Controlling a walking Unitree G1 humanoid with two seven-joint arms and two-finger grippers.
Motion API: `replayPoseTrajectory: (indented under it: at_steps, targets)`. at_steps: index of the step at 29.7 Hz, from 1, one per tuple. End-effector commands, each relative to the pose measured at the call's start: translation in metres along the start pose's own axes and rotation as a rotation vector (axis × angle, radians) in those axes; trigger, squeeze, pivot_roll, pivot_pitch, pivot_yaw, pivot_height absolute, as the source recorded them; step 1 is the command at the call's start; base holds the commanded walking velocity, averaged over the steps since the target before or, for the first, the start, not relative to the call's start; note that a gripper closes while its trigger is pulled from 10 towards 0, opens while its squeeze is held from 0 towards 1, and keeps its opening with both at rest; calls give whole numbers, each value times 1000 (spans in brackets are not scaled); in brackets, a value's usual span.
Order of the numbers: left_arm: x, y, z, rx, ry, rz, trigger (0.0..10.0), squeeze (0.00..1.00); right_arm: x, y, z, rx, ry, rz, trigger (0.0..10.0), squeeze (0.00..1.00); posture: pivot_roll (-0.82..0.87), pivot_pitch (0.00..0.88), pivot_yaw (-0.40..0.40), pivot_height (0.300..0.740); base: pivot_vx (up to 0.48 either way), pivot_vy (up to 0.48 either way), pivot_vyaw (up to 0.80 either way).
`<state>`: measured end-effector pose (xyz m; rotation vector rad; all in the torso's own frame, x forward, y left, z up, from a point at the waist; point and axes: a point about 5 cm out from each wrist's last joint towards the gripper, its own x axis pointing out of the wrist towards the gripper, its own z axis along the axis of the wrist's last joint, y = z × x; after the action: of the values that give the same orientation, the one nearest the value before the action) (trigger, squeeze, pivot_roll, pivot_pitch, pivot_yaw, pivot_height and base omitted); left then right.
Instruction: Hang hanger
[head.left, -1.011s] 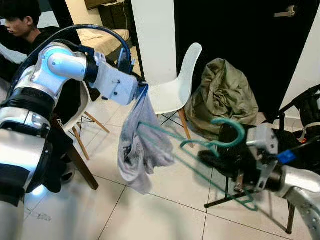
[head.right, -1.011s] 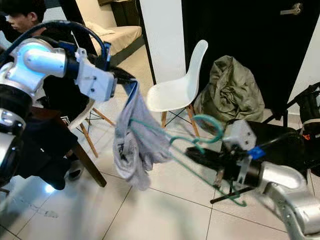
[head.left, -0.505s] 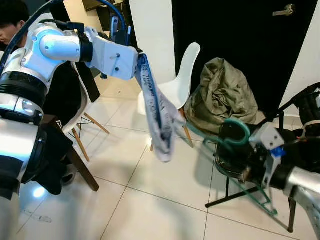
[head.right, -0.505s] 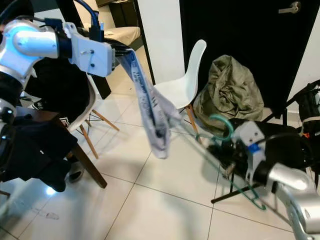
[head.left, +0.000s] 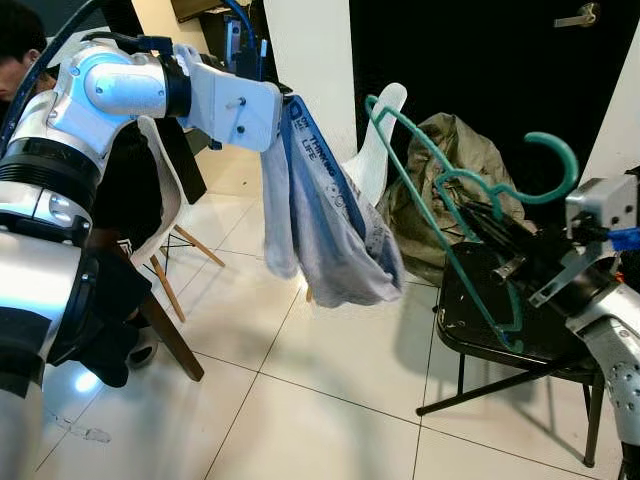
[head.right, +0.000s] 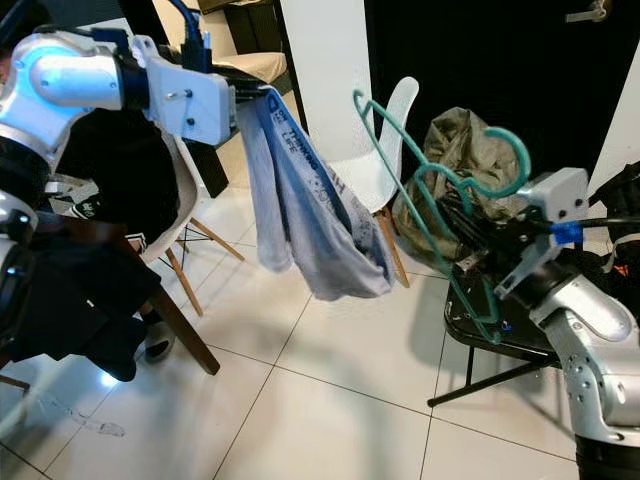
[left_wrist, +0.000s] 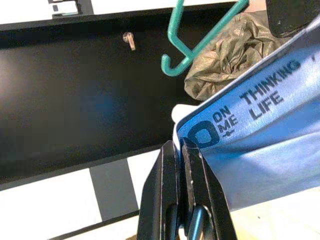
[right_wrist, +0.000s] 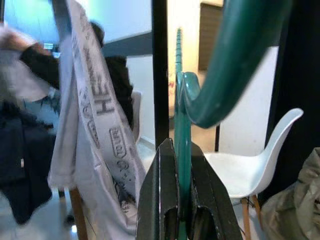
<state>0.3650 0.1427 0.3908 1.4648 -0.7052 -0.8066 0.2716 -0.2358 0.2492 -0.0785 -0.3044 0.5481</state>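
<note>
Open floor (head.left: 300, 400) lies low and centre, tiles bare between the arms. Up higher, the cloth (head.left: 325, 225) hangs from the left gripper (head.left: 285, 100) just beside the green hanger (head.left: 450, 190) pinched in the right gripper (head.left: 480, 215), narrow gap between them. Behind: white chair (head.left: 375, 150), olive bag (head.left: 455, 165), black stool (head.left: 490, 320) under the right arm. Far left, a seated person (head.left: 25, 45) and a wooden table leg (head.left: 165, 330).

Person (head.left: 20, 45) cut off at frame edge, white chair (head.left: 385, 150) mostly hidden behind garment (head.left: 325, 225) & hanger (head.left: 450, 190).
</note>
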Motion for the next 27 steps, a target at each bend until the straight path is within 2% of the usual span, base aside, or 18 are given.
replayPoseTrajectory:
  at_steps: [1,2,4,6,7,9,18,22,27]
  targets:
    - [-1,-7,-5,-8,35,-28,10000,0,1,4,8,31,-70,24,10000,0,-68,4,159,740,0,0,0]
    - [-2,-8,-7,-9,45,-29,10000,0,-5,9,12,81,-117,81,10000,0,-67,5,161,740,0,0,0]
    - [-2,-8,-8,-10,51,-29,10000,0,-10,12,14,113,-147,124,10000,0,-67,5,161,740,0,0,0]
    - [-4,-8,-10,-13,69,-26,10000,0,-27,27,9,113,-99,274,10000,0,-59,5,159,740,0,0,0]
    - [-4,-8,-10,-13,69,-26,10000,0,-27,27,9,113,-99,274,10000,0,-59,5,159,740,0,0,0]
    - [-4,-7,-12,-14,84,-20,10000,0,-38,36,4,125,-36,356,10000,0,-60,7,159,740,0,0,0]
    - [-5,-7,-13,-16,94,-15,10000,0,-50,43,-3,134,74,412,10000,0,-61,6,162,740,0,0,0]
    - [-5,-7,-13,-17,92,-16,10000,0,-41,37,-11,95,131,334,10000,0,-60,5,162,740,0,0,0]
    - [-4,-7,-12,-17,87,-16,10000,0,-36,32,-12,73,144,290,10000,0,-58,5,159,740,0,0,0]
